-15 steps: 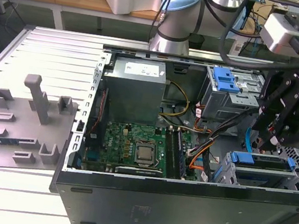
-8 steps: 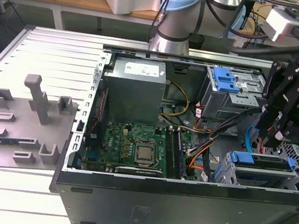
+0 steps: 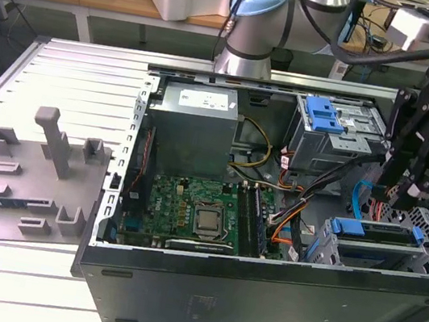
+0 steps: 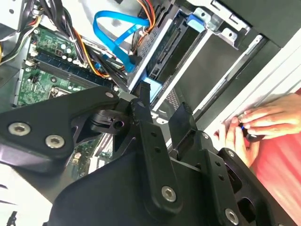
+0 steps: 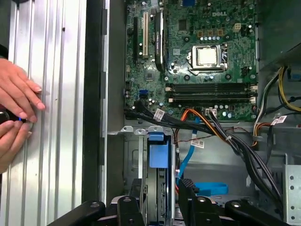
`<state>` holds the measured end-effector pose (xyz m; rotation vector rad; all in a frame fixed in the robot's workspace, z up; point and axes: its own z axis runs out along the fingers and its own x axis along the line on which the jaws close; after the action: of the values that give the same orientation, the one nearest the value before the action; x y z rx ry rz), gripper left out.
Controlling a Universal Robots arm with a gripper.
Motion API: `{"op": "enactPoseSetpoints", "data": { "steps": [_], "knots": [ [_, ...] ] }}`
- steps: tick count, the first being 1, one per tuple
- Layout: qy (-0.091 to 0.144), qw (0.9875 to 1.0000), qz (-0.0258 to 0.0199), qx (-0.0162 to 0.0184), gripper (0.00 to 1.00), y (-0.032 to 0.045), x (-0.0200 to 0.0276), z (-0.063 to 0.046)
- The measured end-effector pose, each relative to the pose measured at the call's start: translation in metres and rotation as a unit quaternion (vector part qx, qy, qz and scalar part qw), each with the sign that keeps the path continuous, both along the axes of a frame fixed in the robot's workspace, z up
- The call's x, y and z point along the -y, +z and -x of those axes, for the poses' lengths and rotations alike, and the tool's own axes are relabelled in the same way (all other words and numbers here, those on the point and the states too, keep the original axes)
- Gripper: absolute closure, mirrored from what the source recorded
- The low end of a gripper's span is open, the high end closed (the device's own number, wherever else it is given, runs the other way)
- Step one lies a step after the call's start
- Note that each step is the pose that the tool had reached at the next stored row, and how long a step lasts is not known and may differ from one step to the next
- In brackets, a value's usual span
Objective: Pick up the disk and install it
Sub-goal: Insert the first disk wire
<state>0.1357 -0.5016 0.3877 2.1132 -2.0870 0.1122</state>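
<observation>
The gripper (image 3: pixel 405 195) hangs at the upper right of the exterior view, over the lower-right corner of the open case (image 3: pixel 259 291). Its fingers are spread and grip nothing.

The disk (image 3: pixel 374 233) sits on edge in the bay just beneath the gripper, its blue frame uppermost, against the case's near wall. In the first wrist view the disk (image 5: pixel 156 155) lies straight ahead of the gripper (image 5: pixel 162 184), a black finger (image 5: pixel 187 195) standing to each side of its line. In the second wrist view the blue end of the disk (image 4: pixel 151 87) shows just beyond the fingertips (image 4: pixel 141 101).

A blue cable (image 3: pixel 355 201) loops beside the bay. The motherboard (image 3: pixel 190 210) fills the case's centre, the grey power supply (image 3: pixel 196 121) lies above it in the picture, and a drive cage (image 3: pixel 323 121) with a blue latch stands at upper right.

Outside the case – on the ribbed table (image 5: pixel 56 117) – a person's hands (image 5: pixel 16 101) rest together, fingertips on a small dark object. A grey fixture (image 3: pixel 33 173) stands at the exterior view's left.
</observation>
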Motion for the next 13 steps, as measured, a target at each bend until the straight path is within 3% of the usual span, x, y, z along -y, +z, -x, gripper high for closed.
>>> {"op": "enactPoseSetpoints", "data": {
  "steps": [3,6,8,13],
  "knots": [
    [0.0,1.0,0.0091,0.0,0.56,0.0,-0.0068,-0.003],
    [-0.002,0.999,0.0456,-0.0001,0.56,0.0001,-0.0511,-0.017],
    [-0.005,0.9988,0.0495,-0.0002,0.56,-0.0001,-0.0536,-0.024],
    [-0.019,0.9985,0.0507,-0.0011,0.56,-0.001,-0.0546,-0.031]
  ]
}}
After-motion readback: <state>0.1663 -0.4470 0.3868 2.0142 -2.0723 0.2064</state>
